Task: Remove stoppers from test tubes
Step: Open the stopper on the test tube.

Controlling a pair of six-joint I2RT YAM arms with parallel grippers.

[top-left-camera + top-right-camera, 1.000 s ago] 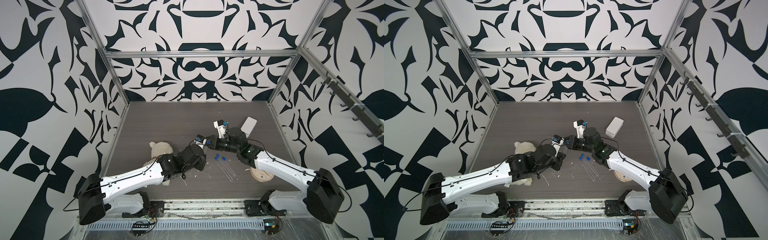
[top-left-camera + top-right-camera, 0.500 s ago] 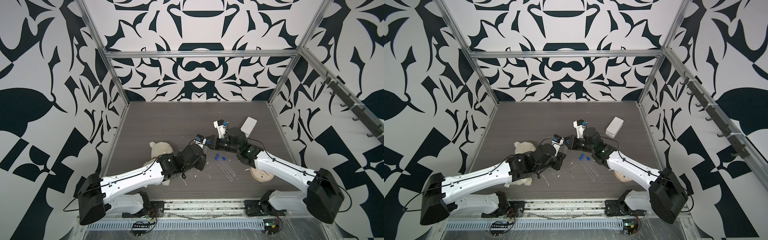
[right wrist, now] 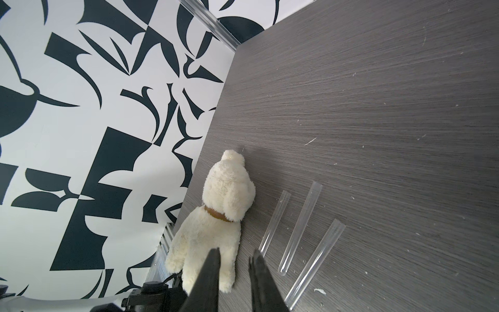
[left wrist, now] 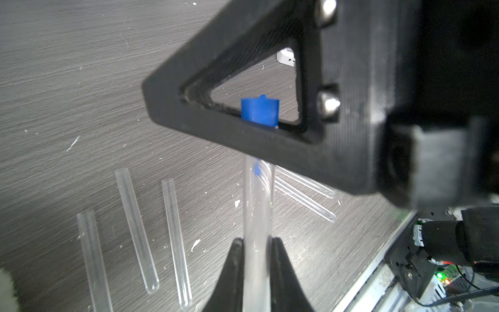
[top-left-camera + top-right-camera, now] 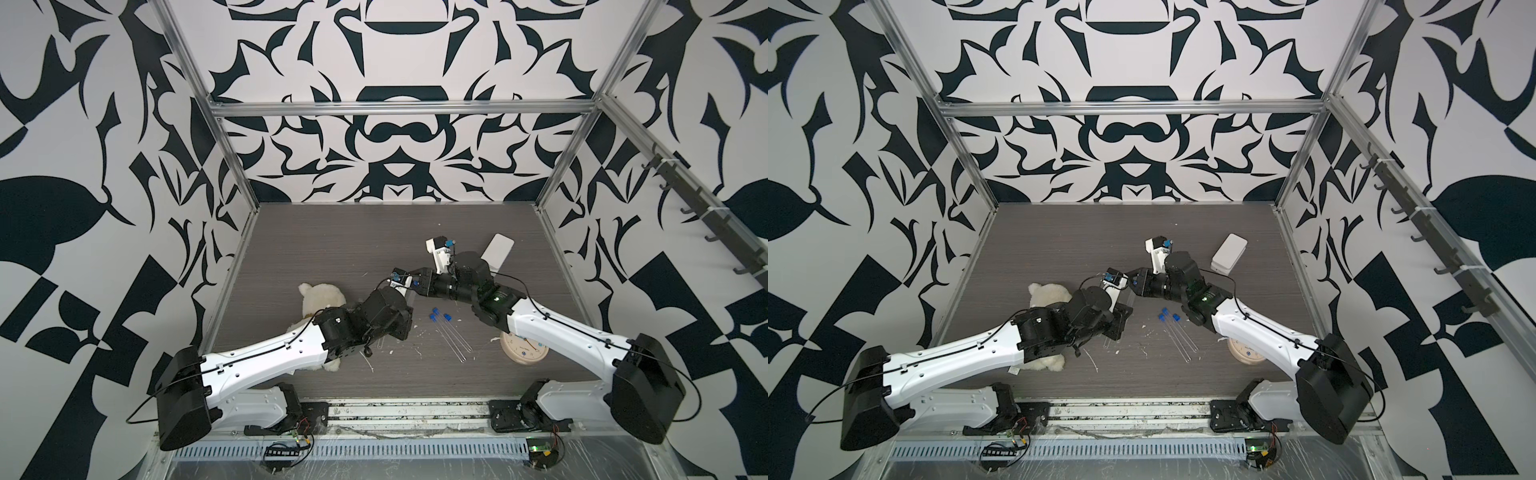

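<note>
- Top views, nearest the arm bases: a cream plush dog [image 5: 322, 296] lies on the dark table [image 5: 332, 237] at the left side, partly under the left arm. A small round clock [image 5: 521, 353] lies at the right side, partly under the right arm.
- Just beside the plush dog, three uncapped test tubes [image 3: 299, 228] lie flat on the table, roughly parallel and apart from one another, as the right wrist view shows.
- Two more tubes, still capped with blue stoppers, lie close together near the middle of the table, between the two arms.
- Just beside their far ends, one loose stopper [image 5: 447, 318], bright blue, lies on the table.
- Above the table, the left gripper [image 4: 256, 240] is clamped on the clear shaft of the held test tube [image 4: 258, 205], which is lifted off the table.
- At that tube's far end a blue stopper [image 4: 260, 110] shows through the triangular opening of a right-gripper finger [image 4: 243, 137] that crosses in front of the tube. Whether the finger touches the stopper cannot be told.
- In the right wrist view, the right gripper [image 3: 235, 251] has its jaws apart, with nothing between them.
- Farthest back, a white box [image 5: 497, 255] rests on the table toward the far right.
</note>
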